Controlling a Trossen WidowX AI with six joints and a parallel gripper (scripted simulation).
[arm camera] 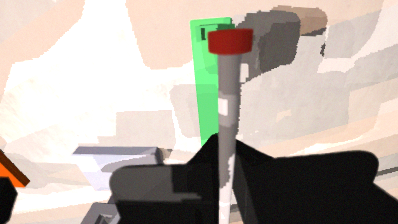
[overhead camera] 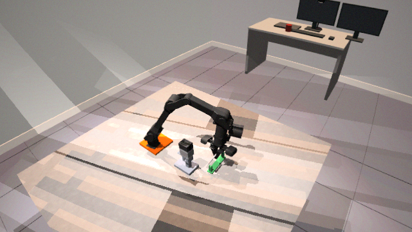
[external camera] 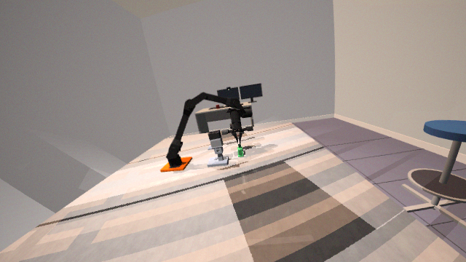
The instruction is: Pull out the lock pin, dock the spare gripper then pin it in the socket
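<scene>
My gripper [overhead camera: 216, 156] [external camera: 239, 145] [arm camera: 219, 139] is shut on the lock pin. The pin [arm camera: 228, 90] is a grey rod with a red head; its head end points away from the fingers in the wrist view. The green holder [overhead camera: 216, 164] [external camera: 240, 152] [arm camera: 206, 105] lies just below the fingers, and the pin looks raised from it. The mount [overhead camera: 183, 167] [external camera: 213, 163] [arm camera: 117, 151] has a pale base and stands to the left of the gripper. The spare gripper [overhead camera: 185, 145] [external camera: 215, 135], with its black top, stands upright on the mount. The socket's holes are too small to tell.
The arm's orange base plate [overhead camera: 165, 141] [external camera: 186, 162] [arm camera: 11, 167] is left of the mount. The mount with its tall spare gripper stands close beside the holder, between it and the arm's base. A desk [overhead camera: 257, 48] with monitors and a blue stool [external camera: 449, 126] are far off.
</scene>
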